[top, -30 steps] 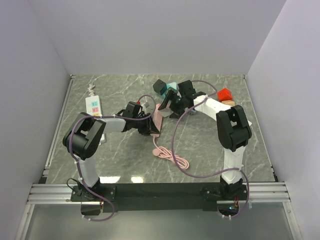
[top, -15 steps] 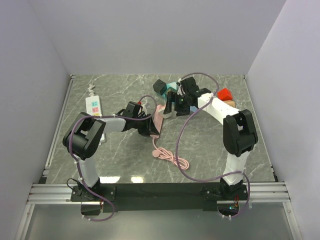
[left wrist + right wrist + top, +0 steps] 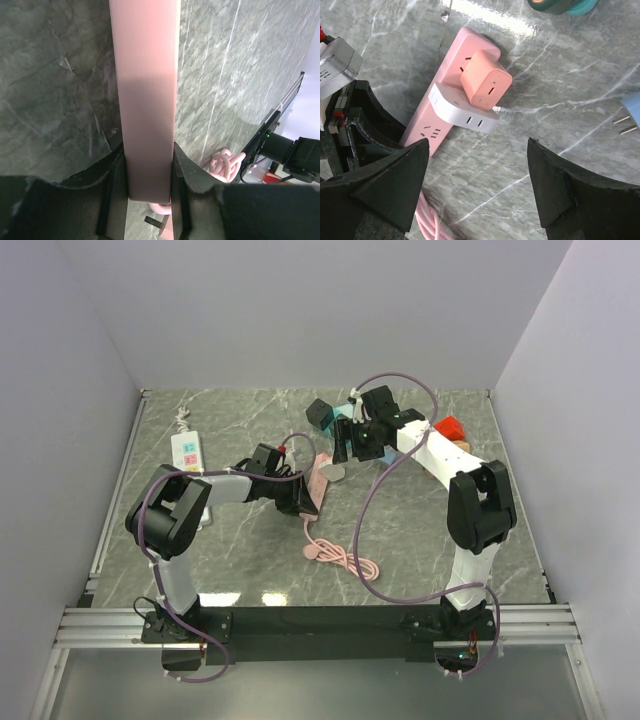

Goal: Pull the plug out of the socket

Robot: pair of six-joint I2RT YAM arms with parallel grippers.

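The socket is a pink power strip point(image 3: 451, 95) lying on the marble table point(image 3: 420, 530). A white adapter point(image 3: 460, 109) sits across it, overhanging its right side. A salmon cube plug point(image 3: 485, 86) stands on the strip beside the adapter. My left gripper point(image 3: 148, 175) is shut on the strip's cable end point(image 3: 147, 100), one finger point(image 3: 116, 172) on each long side. My right gripper point(image 3: 478, 142) hangs open above the table just short of the adapter, touching nothing. In the top view the strip point(image 3: 316, 480) lies between my left gripper point(image 3: 300, 495) and my right gripper point(image 3: 350, 445).
The strip's pink cable point(image 3: 340, 558) coils toward the near edge. A white power strip point(image 3: 187, 450) lies at the left. Black and teal items point(image 3: 322, 413) and a red block point(image 3: 449, 428) sit at the back. A blue plug point(image 3: 630, 120) lies right of my right fingers.
My right gripper has drawn back from the strip toward the far side, still open, uncovering the adapter and plug. The left gripper and strip have not moved.
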